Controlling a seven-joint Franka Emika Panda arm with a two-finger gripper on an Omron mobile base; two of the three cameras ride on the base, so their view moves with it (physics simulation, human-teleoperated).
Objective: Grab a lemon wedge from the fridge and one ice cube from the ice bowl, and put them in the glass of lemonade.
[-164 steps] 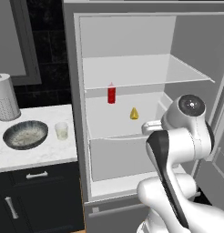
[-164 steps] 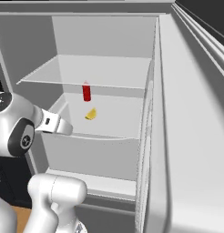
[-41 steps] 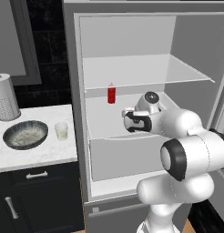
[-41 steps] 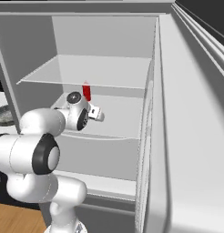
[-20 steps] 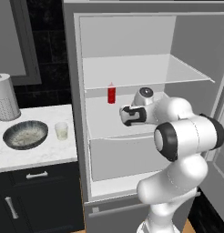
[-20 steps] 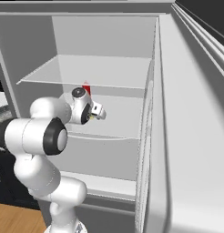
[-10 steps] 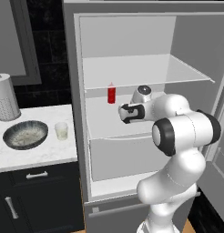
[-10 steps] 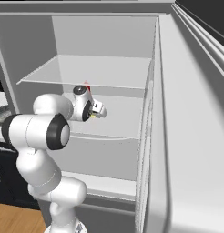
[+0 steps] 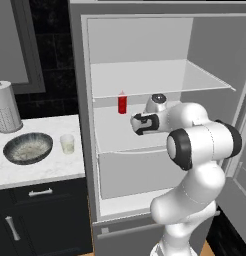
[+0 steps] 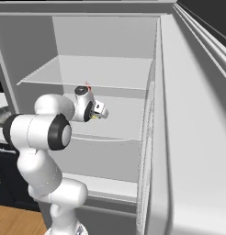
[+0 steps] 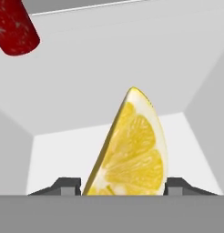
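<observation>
gripper [image 11: 123,184]: my jaws stand either side of the lemon wedge [image 11: 129,150], can't tell if they pinch it | wedge: upright between the tips on the fridge [image 9: 145,65] shelf | red bottle [image 9: 122,103]: just beyond the hand | glass of lemonade [image 9: 68,143], ice bowl [image 9: 28,148]: well off on the counter [image 9: 45,167]

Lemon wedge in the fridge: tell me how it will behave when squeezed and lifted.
The lemon wedge looks small beside the end effector, so probably light. Its glossy pulp face suggests soft, slippery flesh. Standing on a narrow edge with a curved rind, it may tip or slide if the fingers close unevenly.
</observation>
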